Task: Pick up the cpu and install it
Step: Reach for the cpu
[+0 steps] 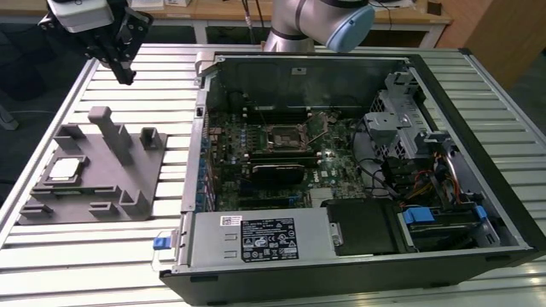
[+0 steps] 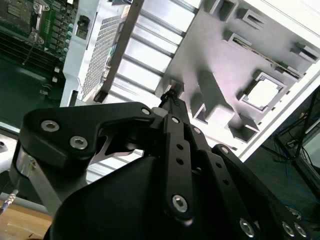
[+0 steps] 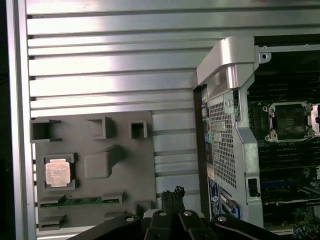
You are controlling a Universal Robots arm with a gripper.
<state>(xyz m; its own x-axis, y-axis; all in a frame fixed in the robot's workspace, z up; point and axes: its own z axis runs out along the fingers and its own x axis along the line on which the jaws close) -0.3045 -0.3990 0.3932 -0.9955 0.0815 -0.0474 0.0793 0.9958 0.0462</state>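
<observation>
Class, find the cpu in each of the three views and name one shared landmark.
Exterior view: the cpu lies in a grey tray's recess, at the exterior view's left.
First wrist view: the cpu, same recess, tray side far from the computer case.
Second wrist view: the cpu, same recess, past the tray's posts.
Shared landmark: the grey tray.

Robotics lab; slatted aluminium table (image 1: 94,262); opened computer case (image 1: 298,80).

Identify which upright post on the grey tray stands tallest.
The middle post of the grey tray: it rises well above the stubby posts beside it, to the exterior view's right of the cpu.
</observation>
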